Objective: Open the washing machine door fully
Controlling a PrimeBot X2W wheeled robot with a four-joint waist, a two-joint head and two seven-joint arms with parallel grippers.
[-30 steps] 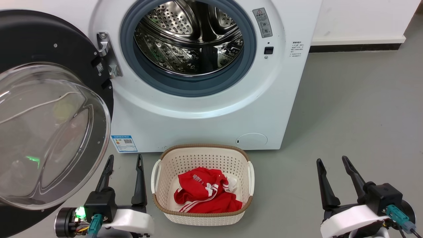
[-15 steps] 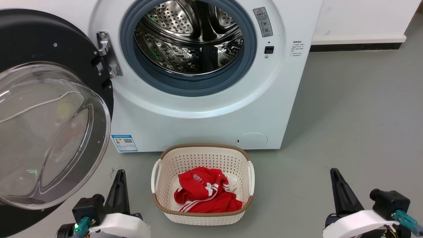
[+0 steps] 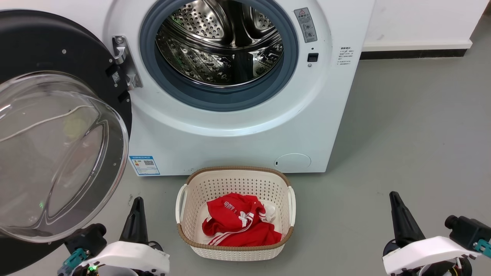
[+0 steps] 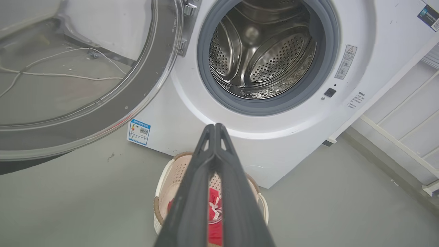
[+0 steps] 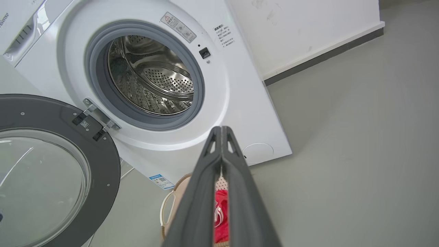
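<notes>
The washing machine door (image 3: 65, 115) hangs swung wide at 9 o'clock of the drum (image 3: 222, 46) in the washing machine (image 3: 230, 145). Your left and right jaws are both pinched together, empty. It looks heavy, stiff-hinged, glossy: push its black rim (image 3: 50, 42), not the glass bowl (image 3: 50, 172).

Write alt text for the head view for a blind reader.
A white washing machine stands with its black door swung open leftward, showing the steel drum. A cream basket of red clothing sits on the floor before it; the left gripper and right gripper, jaws shut, flank it.
</notes>
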